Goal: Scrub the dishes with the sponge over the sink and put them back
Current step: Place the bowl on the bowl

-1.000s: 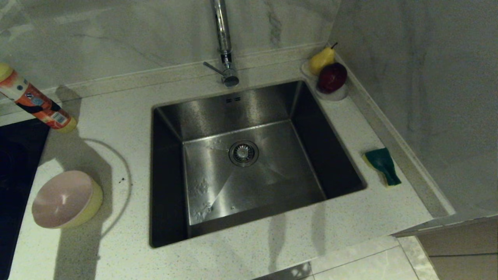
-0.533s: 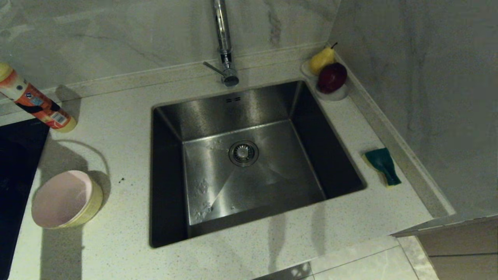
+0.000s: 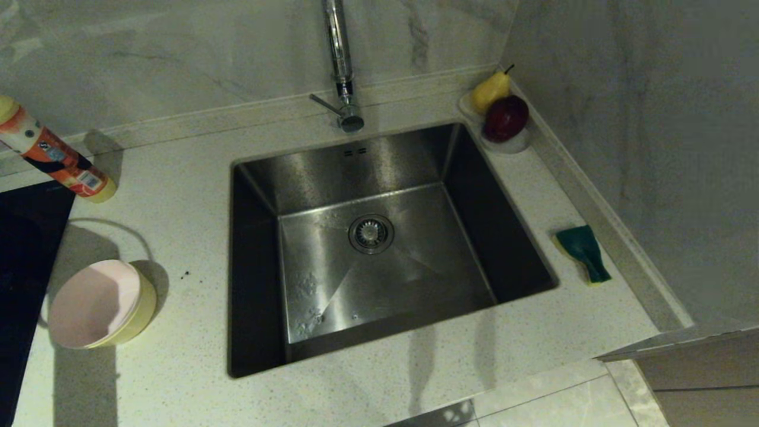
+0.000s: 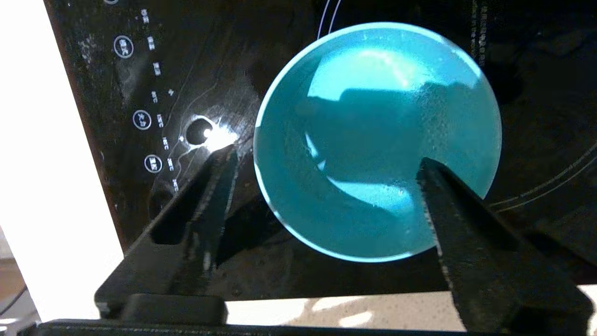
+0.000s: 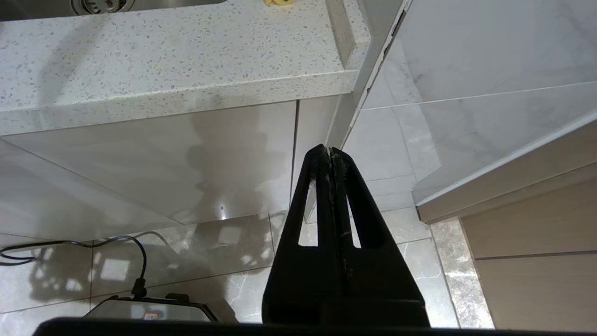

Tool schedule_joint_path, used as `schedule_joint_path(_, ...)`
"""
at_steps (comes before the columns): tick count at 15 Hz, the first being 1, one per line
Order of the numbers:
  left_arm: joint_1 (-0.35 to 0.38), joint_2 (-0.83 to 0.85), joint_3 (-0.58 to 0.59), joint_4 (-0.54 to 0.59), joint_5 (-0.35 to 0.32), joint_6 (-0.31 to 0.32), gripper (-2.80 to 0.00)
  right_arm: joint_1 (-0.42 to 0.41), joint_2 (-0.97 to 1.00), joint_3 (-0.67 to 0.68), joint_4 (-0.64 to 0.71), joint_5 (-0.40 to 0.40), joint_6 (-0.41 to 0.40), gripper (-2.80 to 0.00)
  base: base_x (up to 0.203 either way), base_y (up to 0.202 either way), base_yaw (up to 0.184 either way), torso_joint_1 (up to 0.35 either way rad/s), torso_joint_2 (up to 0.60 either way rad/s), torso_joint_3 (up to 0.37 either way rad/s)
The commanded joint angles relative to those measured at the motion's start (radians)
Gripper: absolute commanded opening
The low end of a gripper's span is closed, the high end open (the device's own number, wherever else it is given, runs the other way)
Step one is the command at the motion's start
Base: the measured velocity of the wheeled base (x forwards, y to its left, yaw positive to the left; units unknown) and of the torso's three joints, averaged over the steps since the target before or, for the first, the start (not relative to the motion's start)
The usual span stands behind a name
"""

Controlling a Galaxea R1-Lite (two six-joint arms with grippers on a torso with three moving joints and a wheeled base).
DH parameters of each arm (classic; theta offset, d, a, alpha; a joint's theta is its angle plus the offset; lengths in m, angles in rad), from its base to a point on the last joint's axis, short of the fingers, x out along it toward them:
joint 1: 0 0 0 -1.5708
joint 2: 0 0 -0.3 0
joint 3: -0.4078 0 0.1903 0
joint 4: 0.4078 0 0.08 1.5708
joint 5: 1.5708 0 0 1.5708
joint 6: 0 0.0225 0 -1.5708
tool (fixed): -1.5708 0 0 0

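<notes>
A light blue bowl (image 4: 373, 93) stands upright on a black cooktop (image 4: 186, 70) in the left wrist view. My left gripper (image 4: 325, 156) hangs above the bowl, open, one finger over its rim and the other outside it, holding nothing. In the head view a pale pink bowl (image 3: 89, 305) sits nested in a yellow bowl (image 3: 141, 309) on the counter left of the sink (image 3: 415, 249). The sponge (image 3: 584, 252), green face up, lies on the counter right of the sink. My right gripper (image 5: 330, 150) is shut and empty, parked in front of the counter's front edge. Neither arm shows in the head view.
An orange and white bottle (image 3: 56, 157) stands at the back left beside the cooktop (image 3: 24, 237). A chrome tap (image 3: 339, 59) rises behind the sink. A clear dish with a pear and a red apple (image 3: 504, 118) stands in the back right corner by the wall.
The arm's shadow on the counter around the nested bowls has drawn back to the left. The pink bowl has not shifted in the yellow one. Sponge and sink are unchanged.
</notes>
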Motion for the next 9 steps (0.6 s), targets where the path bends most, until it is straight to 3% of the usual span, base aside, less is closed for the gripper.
schedule_joint_path(1,0.011,0.000,0.001,0.007,-0.018,-0.006,0.00,0.000,0.001,0.000,0.000,0.000,0.000,-2.80,0.000,0.000,0.000,0.000,0.00,0.000)
schedule_joint_path(9,0.063,0.071,0.007,0.035,-0.019,-0.003,0.00,0.000,0.001,0.000,0.000,0.000,0.000,-2.80,0.000,0.000,0.000,0.000,0.00,0.000)
